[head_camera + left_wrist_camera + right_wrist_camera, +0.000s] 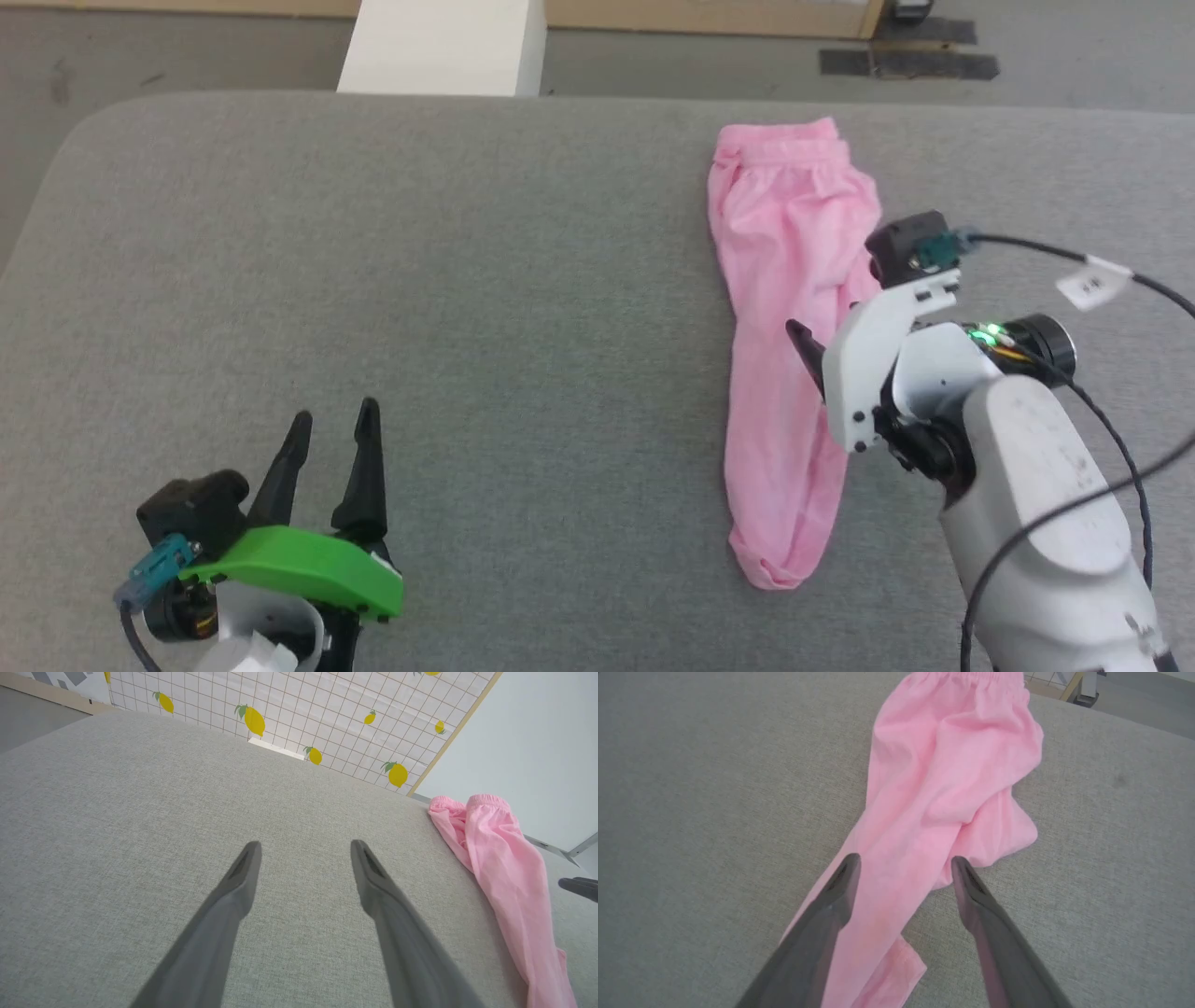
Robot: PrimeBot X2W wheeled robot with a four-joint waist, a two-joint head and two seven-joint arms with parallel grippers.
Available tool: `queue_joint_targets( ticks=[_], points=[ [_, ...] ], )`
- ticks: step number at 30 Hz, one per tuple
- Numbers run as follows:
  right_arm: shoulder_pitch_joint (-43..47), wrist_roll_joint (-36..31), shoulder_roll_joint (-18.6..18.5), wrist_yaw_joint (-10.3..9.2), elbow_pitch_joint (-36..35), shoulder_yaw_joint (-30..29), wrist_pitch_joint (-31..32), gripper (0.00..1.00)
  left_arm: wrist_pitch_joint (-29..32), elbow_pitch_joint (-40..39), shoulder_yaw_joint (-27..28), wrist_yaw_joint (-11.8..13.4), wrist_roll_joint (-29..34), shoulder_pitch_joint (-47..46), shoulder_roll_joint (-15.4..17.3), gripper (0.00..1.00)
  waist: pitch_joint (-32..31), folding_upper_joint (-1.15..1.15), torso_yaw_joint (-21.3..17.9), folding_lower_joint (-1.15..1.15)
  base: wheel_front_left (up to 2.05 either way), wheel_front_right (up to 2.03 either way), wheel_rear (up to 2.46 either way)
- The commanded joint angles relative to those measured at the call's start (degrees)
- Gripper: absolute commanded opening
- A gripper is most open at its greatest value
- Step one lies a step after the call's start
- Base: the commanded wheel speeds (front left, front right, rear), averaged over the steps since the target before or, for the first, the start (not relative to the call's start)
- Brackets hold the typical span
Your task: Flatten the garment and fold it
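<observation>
Pink jersey garment (789, 355) lies lengthwise on grey cloth desk (467, 280); my right hand (904, 861), over it, and left hand (334, 411) both spread apart.

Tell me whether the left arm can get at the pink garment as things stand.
Probably yes, with a long reach: only bare grey surface lies between the left arm and the garment. The right arm hovers by its middle.

Garment (780, 392) partly covered and cropped
In the head view the right gripper (808, 347) covers the garment's right edge at mid-length, and its own white housing hides one finger. The left wrist view cuts off the garment's lower end; the right wrist view crops its gathered top and lower leg.
</observation>
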Motion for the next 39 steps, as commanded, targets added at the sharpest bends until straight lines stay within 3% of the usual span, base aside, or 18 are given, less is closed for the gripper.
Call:
queue_joint_targets(
  ticks=[1, 6, 8, 9, 13, 20, 23, 25, 26, 27, 33, 39],
  points=[
    [-1.7, -0.6, 0.0, -0.08, 2.6, 0.6, -0.2, 1.00, -0.3, 0.2, -0.1, -0.4, 0.7, -1.5, 0.1, 1.00, 2.0, 0.00, 1.9, 0.00, 0.00, 0.00, 0.00],
    [-6.0, 1.1, 0.0, -0.08, 10.0, 3.7, -2.1, 1.00, -1.0, 0.9, 0.3, -0.6, 0.9, -2.5, 0.7, 1.00, 3.3, 0.00, 2.3, 0.00, 0.00, 0.00, 0.00],
    [-7.2, 1.7, 0.0, -0.08, 12.0, 4.7, -3.2, 0.23, -1.1, 1.2, 0.3, -0.6, 0.9, -2.7, 0.9, 1.00, 3.4, 0.00, 2.2, 0.00, 0.00, 0.00, 0.00],
    [-7.7, 2.0, 0.0, -0.08, 12.6, 5.3, -3.9, 0.00, -1.1, 1.3, 0.4, -0.6, 0.9, -2.8, 0.9, 1.00, 3.4, 0.00, 2.2, 0.00, 0.00, 0.00, 0.00],
    [-9.2, 6.2, 0.0, -0.08, 13.1, 10.2, -6.6, 0.00, -1.1, 1.5, 0.5, -0.6, 0.9, -3.3, 1.3, 1.00, 3.2, 0.00, 1.9, 0.00, 0.00, 0.00, 0.00],
    [-6.0, 22.1, 0.0, -0.08, 6.5, 29.0, -3.3, 0.00, -1.2, 1.6, 0.5, -0.5, 0.7, -3.6, 1.4, 1.00, 2.6, 0.00, 1.6, 0.00, 0.00, 0.00, 0.00],
    [-5.2, 23.4, 0.0, -0.08, 5.0, 30.3, -3.6, 0.00, -1.3, 1.5, 0.5, -0.4, 0.6, -3.5, 1.5, 1.00, 2.6, 0.00, 1.7, 0.00, 0.00, 0.00, 0.00],
    [-4.7, 22.3, 0.0, -0.08, 4.8, 27.8, -5.7, 0.00, -1.4, 1.5, 0.5, -0.4, 0.5, -3.5, 1.5, 1.00, 2.5, 0.00, 1.7, 0.00, 0.00, 0.00, 0.00],
    [-4.5, 20.9, 0.0, -0.08, 4.9, 25.7, -7.1, 0.65, -1.4, 1.6, 0.6, -0.3, 0.5, -3.3, 1.5, 1.00, 2.3, 0.00, 1.8, 0.00, 0.00, 0.00, 0.00],
    [-4.5, 19.5, 0.0, -0.08, 5.1, 23.6, -8.4, 1.00, -1.5, 1.6, 0.7, -0.2, 0.5, -3.2, 1.6, 1.00, 2.2, 0.00, 1.8, 0.00, 0.00, 0.00, 0.00],
    [-5.4, 4.2, 0.0, -0.08, 7.0, 7.7, -9.7, 1.00, -1.5, 1.2, 0.9, 0.2, 0.4, -2.4, 2.0, 1.00, 1.8, 0.00, 1.7, 0.00, 0.00, 0.00, 0.00],
    [-8.6, -3.6, 0.0, -0.08, 9.7, 2.6, -3.7, 1.00, -1.4, 1.0, 0.2, -0.3, 0.3, -3.6, 1.9, 1.00, 3.8, 0.00, 2.8, 0.00, 0.00, 0.00, 0.00]
  ],
)
